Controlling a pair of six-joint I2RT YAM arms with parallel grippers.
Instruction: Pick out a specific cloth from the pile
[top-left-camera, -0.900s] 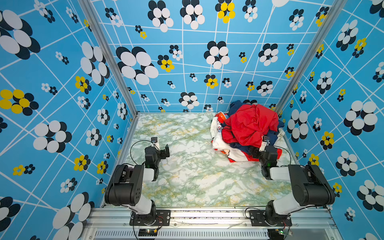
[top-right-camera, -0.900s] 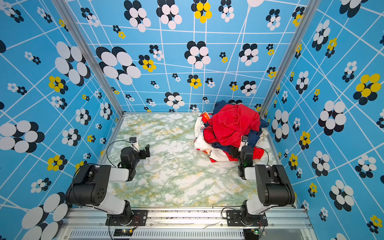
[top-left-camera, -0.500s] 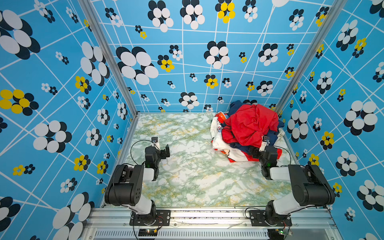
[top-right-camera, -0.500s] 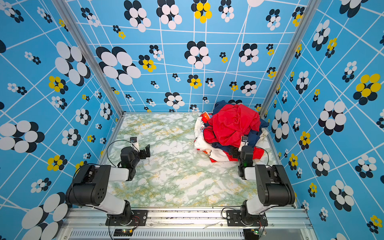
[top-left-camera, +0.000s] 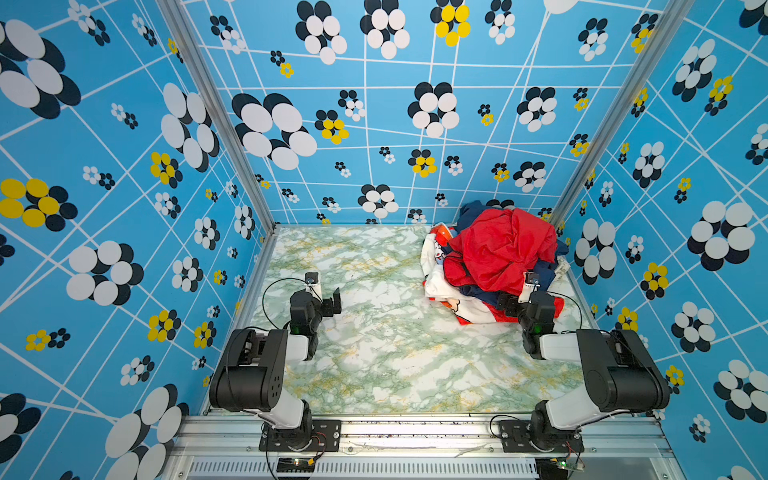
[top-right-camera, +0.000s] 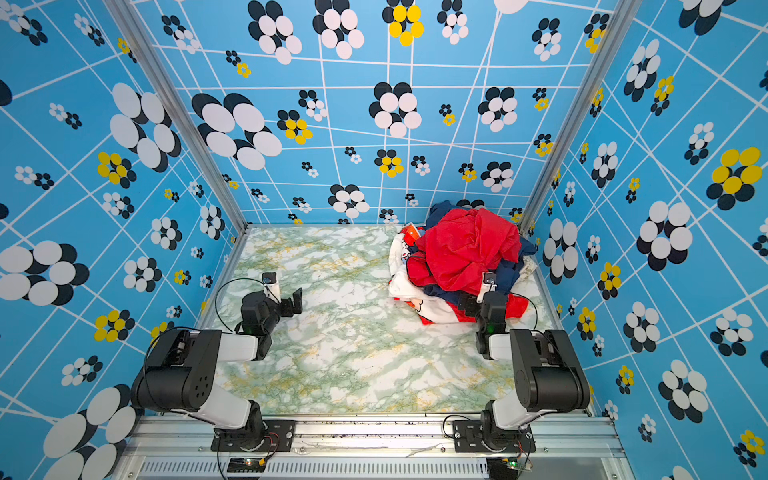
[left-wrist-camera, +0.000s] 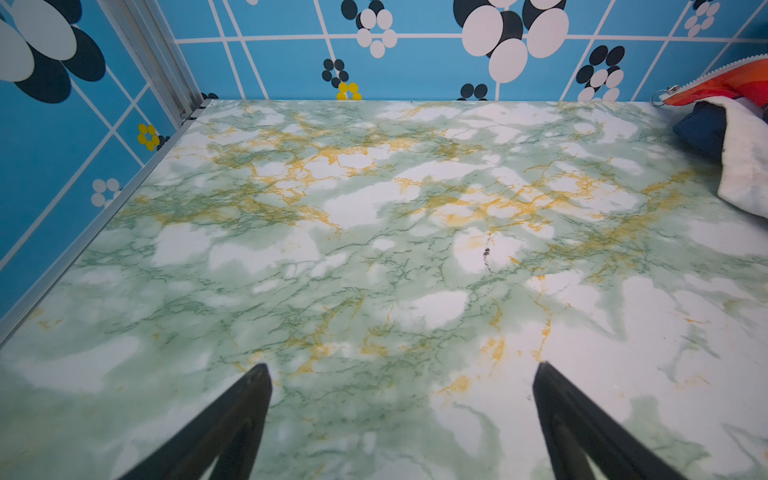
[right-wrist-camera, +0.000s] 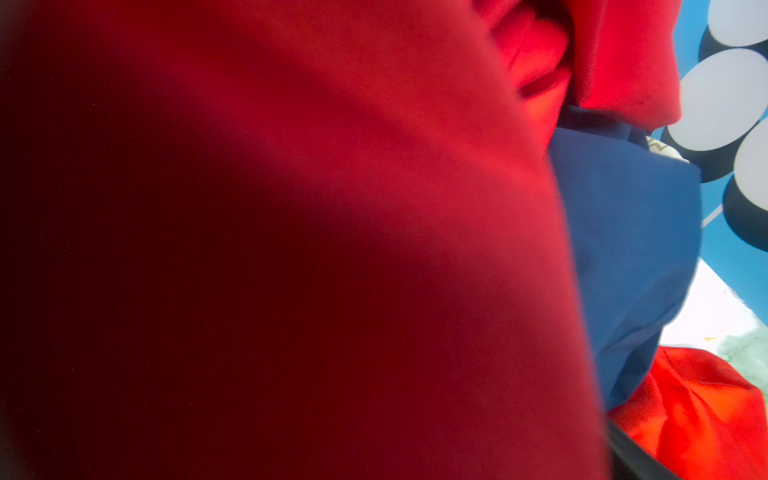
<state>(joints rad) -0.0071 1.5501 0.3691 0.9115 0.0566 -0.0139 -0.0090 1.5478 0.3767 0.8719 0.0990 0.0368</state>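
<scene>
Because the right gripper (top-left-camera: 521, 300) stands with its fingers wide apart, pushed into the near edge of the pile (top-right-camera: 465, 249) and with nothing clamped that I can see, the first danger is that it closes on the wrong fabric. Directly ahead of it the big red garment (top-left-camera: 498, 249) presses against the wrist camera (top-left-camera: 530, 286) and hides almost everything, and a navy cloth (right-wrist-camera: 623, 249) lies just beside that. The cloth (top-left-camera: 440, 286) that is wanted, white with red panels and cartoon prints, lies lower, under the pile, and comes out beneath the gripper and on its side toward the other arm. Since its red panels resemble the big garment, a blind grip could take both, and a pull would then probably drag the whole pile across the table (top-left-camera: 374, 353). Well away on that side, the left gripper (left-wrist-camera: 401, 365) hangs with fingers apart over bare table, too far to hold the pile down.
</scene>
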